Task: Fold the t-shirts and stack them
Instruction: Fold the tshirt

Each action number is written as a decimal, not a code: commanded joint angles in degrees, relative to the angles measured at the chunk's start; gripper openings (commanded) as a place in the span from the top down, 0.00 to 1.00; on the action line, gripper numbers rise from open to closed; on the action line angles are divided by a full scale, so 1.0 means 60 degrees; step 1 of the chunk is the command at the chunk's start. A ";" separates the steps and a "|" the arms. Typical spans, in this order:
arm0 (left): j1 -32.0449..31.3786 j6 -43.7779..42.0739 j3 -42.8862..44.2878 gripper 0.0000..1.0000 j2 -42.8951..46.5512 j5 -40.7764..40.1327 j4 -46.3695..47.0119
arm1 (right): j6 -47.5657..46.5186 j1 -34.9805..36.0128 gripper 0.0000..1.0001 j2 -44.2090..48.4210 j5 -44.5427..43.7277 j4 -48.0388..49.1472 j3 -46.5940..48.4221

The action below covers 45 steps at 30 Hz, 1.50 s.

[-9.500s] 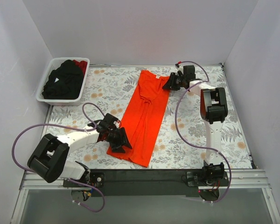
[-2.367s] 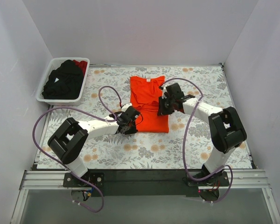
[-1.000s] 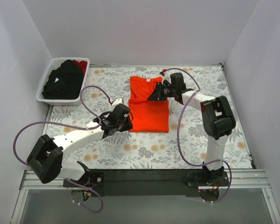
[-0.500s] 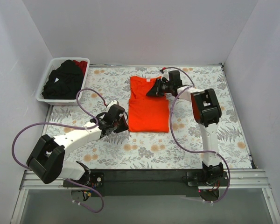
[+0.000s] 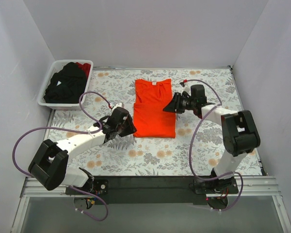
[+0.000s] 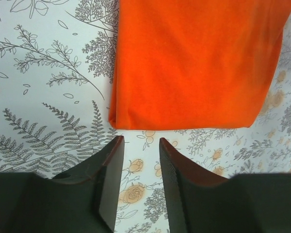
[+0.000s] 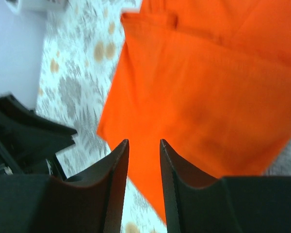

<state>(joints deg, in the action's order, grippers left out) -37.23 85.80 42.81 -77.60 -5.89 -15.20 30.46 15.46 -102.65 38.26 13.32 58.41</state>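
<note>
Where white walls (image 5: 136, 34) meet, a floral table (image 5: 199, 145) holds an orange shirt (image 5: 154, 112).

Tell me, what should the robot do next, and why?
Probably swing the left gripper toward the orange t-shirt for another fold. The orange t-shirt lies folded flat. The left gripper sits open just off its near edge, and the right gripper is open too, holding nothing.
</note>
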 commanded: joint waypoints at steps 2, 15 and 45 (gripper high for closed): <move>0.0024 -0.0266 0.0321 0.54 -0.0205 -0.0233 -0.0585 | -0.0739 0.0059 0.60 0.1637 -0.0546 -0.0663 -0.1823; -0.0005 -0.0837 0.1112 0.45 -0.1552 -0.0673 -0.1231 | -0.2000 0.0850 0.53 0.5973 -0.3885 -0.3948 -0.4124; -0.1293 -0.0062 0.0909 1.00 -0.3019 -0.1201 -0.2388 | -0.1546 0.2432 0.53 0.5671 -0.6861 -0.5296 -0.3189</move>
<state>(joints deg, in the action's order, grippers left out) -42.85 83.96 52.47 -95.11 -14.96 -23.24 19.94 28.67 -66.39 -0.97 -18.35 35.59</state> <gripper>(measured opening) 0.022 0.468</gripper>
